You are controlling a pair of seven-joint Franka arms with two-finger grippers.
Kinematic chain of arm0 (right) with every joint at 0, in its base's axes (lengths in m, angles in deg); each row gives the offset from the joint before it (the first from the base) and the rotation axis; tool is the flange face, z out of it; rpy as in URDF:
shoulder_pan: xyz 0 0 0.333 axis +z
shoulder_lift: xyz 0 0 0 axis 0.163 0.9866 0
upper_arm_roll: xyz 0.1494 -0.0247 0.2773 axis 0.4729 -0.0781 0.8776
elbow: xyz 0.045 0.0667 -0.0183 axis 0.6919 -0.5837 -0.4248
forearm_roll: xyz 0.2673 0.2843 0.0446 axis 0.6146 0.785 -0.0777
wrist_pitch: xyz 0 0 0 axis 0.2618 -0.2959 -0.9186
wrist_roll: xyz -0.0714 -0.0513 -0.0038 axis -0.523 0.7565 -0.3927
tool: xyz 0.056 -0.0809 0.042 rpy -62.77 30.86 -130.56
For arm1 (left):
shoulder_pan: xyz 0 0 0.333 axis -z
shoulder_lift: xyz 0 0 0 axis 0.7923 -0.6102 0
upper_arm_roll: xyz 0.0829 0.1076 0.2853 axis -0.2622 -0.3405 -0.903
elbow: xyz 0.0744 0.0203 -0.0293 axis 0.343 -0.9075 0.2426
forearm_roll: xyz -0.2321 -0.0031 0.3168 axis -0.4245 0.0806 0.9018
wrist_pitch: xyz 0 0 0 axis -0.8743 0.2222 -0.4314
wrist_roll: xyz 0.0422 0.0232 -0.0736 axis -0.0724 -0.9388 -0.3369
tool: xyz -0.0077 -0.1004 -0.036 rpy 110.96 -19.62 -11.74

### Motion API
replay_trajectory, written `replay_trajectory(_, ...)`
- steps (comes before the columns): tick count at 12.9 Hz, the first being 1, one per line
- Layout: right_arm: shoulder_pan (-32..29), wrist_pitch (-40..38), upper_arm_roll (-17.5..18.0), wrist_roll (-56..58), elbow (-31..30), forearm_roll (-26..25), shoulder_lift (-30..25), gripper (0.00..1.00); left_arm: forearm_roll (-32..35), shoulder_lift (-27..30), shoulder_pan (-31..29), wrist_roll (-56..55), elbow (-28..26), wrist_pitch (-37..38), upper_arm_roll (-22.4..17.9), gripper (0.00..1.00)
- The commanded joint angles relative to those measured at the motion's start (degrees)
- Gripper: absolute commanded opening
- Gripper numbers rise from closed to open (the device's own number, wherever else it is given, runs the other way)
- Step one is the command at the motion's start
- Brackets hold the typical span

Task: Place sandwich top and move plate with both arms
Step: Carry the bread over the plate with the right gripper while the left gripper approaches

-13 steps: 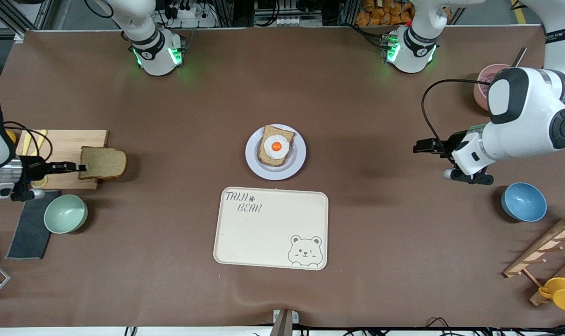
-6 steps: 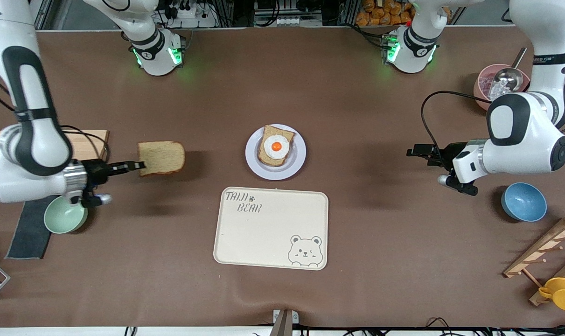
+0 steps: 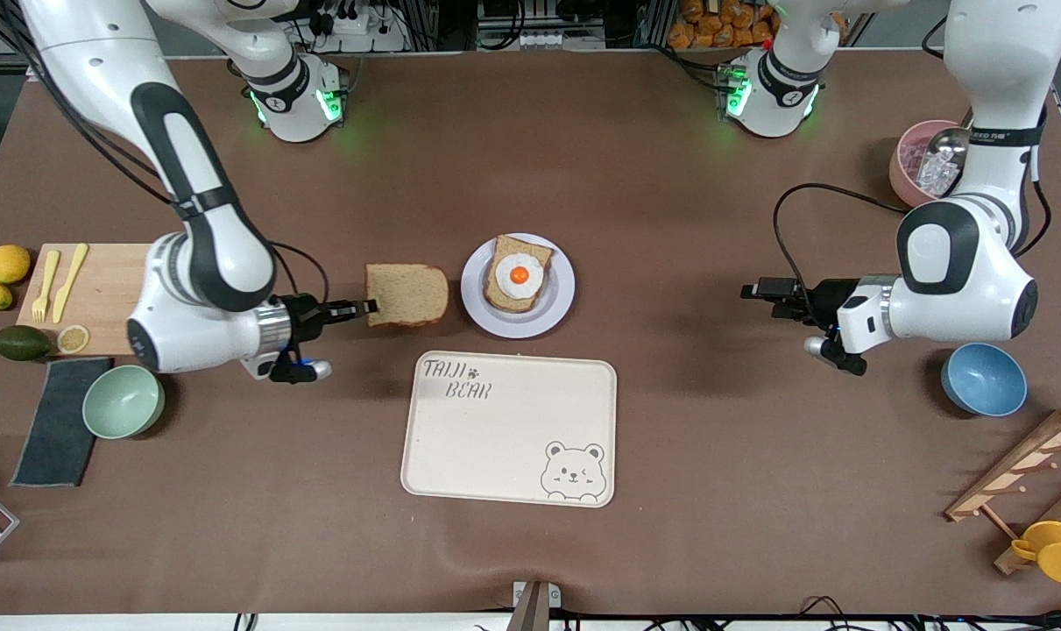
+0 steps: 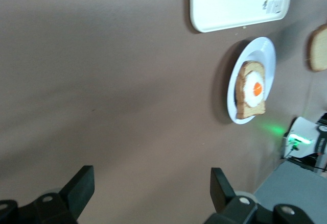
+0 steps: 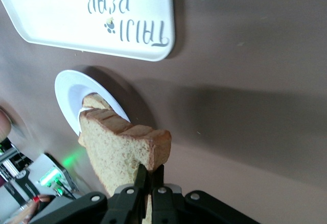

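Observation:
The sandwich top is a plain brown bread slice. My right gripper is shut on its edge and holds it over the table, just beside the plate on the right arm's side. The right wrist view shows the fingers pinching the slice with the plate past it. The lavender-white plate bears a bread slice with a fried egg. My left gripper is open and empty over bare table toward the left arm's end. In the left wrist view its jaws stand wide apart.
A cream bear tray lies nearer the camera than the plate. A cutting board, green bowl and dark cloth sit at the right arm's end. A blue bowl, pink bowl and wooden rack sit at the left arm's end.
My right arm has carried the bread slice from the cutting board across to beside the plate. My left gripper has moved a little toward the plate.

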State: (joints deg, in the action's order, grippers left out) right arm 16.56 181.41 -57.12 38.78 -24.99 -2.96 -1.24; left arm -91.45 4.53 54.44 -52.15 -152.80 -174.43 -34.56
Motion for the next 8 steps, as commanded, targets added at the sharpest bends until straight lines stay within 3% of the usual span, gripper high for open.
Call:
replay_trajectory(1, 4.84, 6.51, -0.72, -1.85, -4.14, 4.90, -1.21, 0.00, -4.45, 0.09, 0.16, 1.85, -1.71, -0.10, 0.38, 1.00)
replay_trajectory(4, 10.64, 10.56, -0.72, -6.86, -4.50, 7.80, -1.04, 0.00, -11.66, 0.71, 0.16, 5.27, -6.20, -1.84, 2.48, 1.00)
replay_trajectory(8, 16.45, 16.72, -0.72, -7.49, -8.89, 11.93, -1.65, 0.00, -16.94, 0.79, 0.07, 5.80, -11.47, -13.26, 10.20, 1.00)
